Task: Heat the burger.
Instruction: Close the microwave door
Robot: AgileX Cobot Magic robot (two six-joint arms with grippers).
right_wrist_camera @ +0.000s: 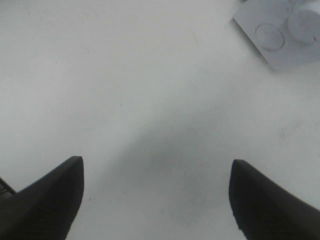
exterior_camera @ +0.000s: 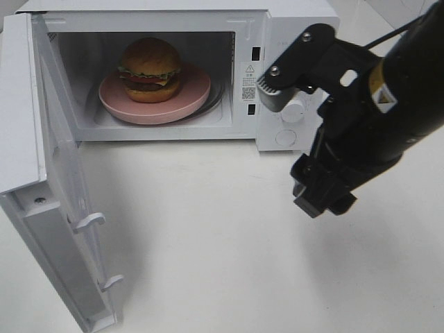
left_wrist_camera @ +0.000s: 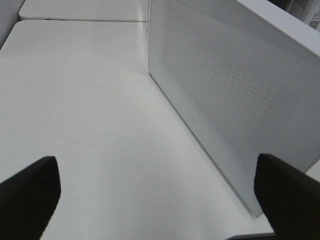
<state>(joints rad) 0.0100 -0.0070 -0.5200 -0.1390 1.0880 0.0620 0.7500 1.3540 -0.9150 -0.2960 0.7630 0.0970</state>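
Okay, burger (exterior_camera: 150, 68) sat on pink plate (exterior_camera: 198, 94) inside microwave (exterior_camera: 298, 17), beyond and left of your right claw (right_wrist_camera: 155, 167), which hung wide, empty. Left claw (left_wrist_camera: 155, 165) also gaped, empty, with door (left_wrist_camera: 225, 100) just beside it. You needed a flat, steady push on its outer face until it latched.

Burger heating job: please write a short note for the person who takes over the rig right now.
Left gripper: open, empty, over the table.
Right gripper: open, empty, above the table in front of the microwave control panel.
Burger: on the pink plate, inside the microwave.
Done: burger is loaded.
Left: the door stands wide open. Shut it, then probably set the knobs to start heating.
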